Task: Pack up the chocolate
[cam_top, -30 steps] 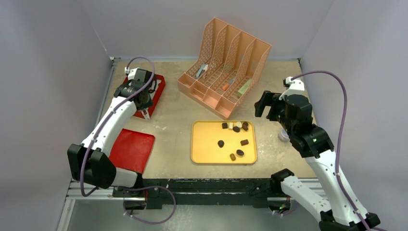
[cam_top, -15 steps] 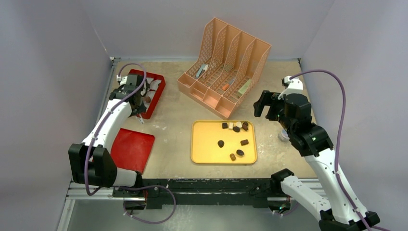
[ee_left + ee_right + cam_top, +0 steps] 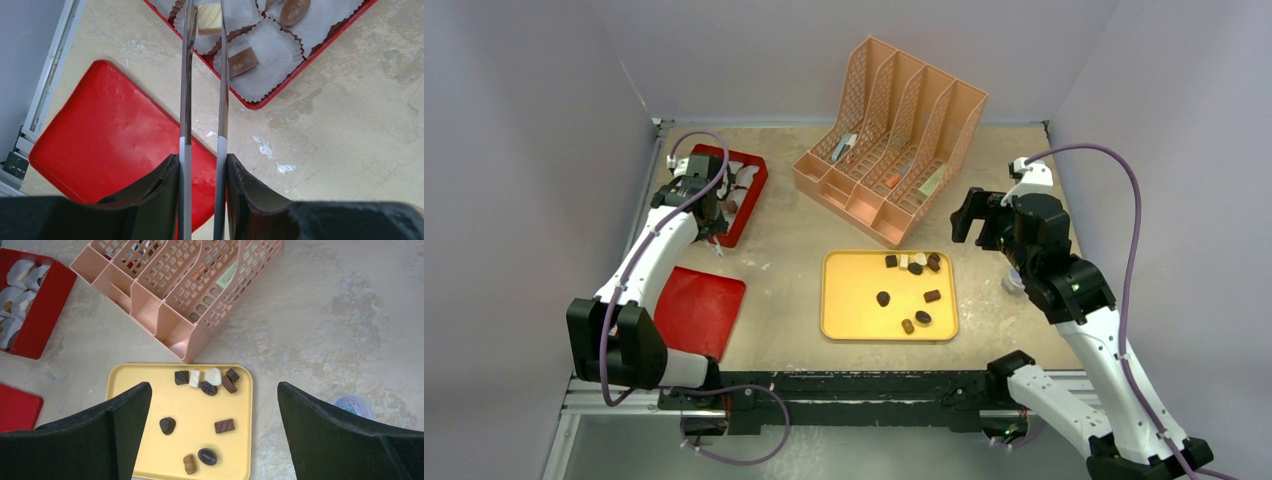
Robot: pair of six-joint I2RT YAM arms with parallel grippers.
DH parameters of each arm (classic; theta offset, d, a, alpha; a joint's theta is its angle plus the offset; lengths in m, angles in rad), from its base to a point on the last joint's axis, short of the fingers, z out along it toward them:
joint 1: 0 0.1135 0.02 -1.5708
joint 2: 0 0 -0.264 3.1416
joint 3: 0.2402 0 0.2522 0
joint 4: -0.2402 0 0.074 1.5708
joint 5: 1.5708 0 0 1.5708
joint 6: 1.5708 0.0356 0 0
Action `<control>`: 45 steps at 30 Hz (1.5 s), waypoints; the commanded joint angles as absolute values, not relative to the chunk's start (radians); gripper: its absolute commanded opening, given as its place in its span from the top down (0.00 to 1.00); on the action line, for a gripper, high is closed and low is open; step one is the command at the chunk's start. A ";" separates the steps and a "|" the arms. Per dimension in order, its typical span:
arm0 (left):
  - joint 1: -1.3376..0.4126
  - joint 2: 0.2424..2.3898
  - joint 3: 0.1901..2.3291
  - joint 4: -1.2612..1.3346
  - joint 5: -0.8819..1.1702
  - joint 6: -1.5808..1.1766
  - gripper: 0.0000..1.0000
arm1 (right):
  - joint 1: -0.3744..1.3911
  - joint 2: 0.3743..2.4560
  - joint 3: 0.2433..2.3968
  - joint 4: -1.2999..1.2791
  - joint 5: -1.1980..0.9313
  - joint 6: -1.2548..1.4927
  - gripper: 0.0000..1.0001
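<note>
At the far left a red lid (image 3: pixel 699 310) lies flat on the desk (image 3: pixel 784 250), off the red box (image 3: pixel 752 175) behind it, so the paper liners (image 3: pixel 272 75) inside are open to be filled. The left pincer (image 3: pixel 205 7) hangs over the box's near corner, its thin blades pinching a cream-white chocolate piece (image 3: pixel 210 20) above a liner, probably to set it down there. Beside it, a caramel bar (image 3: pixel 243 61) and a brown oval (image 3: pixel 295 10) already sit in their own liners. In the middle, the yellow tray (image 3: pixel 854 310) holds the loose chocolates (image 3: pixel 208 388): a cluster along its far edge and several scattered nearer. Just behind the tray stands a pink file organizer (image 3: pixel 894 130), which crowds any approach to the cluster from the far side. The right pincer (image 3: pixel 980 218) hovers spread wide and empty above the tray's far right corner, seemingly choosing a piece. A small clear round object (image 3: pixel 354 405) lies just right of the tray.
</note>
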State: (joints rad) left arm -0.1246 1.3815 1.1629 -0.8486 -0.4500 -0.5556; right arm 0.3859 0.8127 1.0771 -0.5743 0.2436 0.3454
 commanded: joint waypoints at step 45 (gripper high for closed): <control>-0.213 1.202 1.247 -0.804 -0.156 -0.427 0.65 | 0.383 0.802 1.135 -0.546 0.259 0.335 0.03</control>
State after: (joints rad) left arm -0.1528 1.2526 1.1824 -0.8490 -0.2085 -0.4690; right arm 0.3859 0.8101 1.0851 -0.5709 0.2440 0.3397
